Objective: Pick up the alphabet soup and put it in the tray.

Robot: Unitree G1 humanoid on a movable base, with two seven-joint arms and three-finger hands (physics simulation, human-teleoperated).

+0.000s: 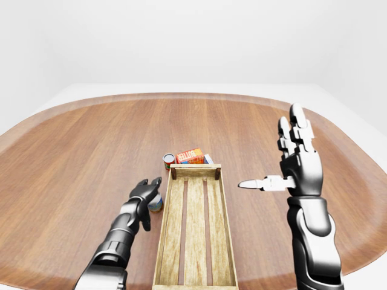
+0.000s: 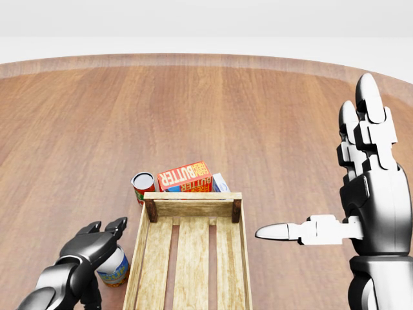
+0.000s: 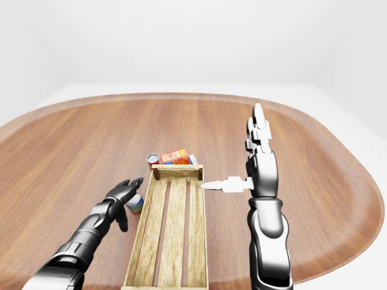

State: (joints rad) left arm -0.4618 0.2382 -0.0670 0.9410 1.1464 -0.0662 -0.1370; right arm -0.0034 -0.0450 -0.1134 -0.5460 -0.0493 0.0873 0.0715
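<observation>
Reach phase: left hand (image 2: 97, 247), fingers apart, sits over the alphabet soup (image 2: 113, 268). Next, close around it and lift toward the tray (image 2: 191, 258) beside it. Right hand (image 2: 361, 194) is spread, idle.

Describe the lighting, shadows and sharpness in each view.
Head view: flat, even light, everything sharp, only a faint soft shadow by the tray. Left-eye and right-eye views: wider, same shadowless render, pale glossy highlights on the right hand; no blur or glare.

A rounded wooden tabletop (image 1: 91, 145) is carrying a slatted wooden tray (image 1: 164, 241), with a red-labelled can (image 2: 142, 185), an orange butter carton (image 2: 185, 176) and a blue box (image 2: 221, 184) lying at its top end, and a blue-labelled can (image 2: 116, 270) standing beside its left wall.
</observation>
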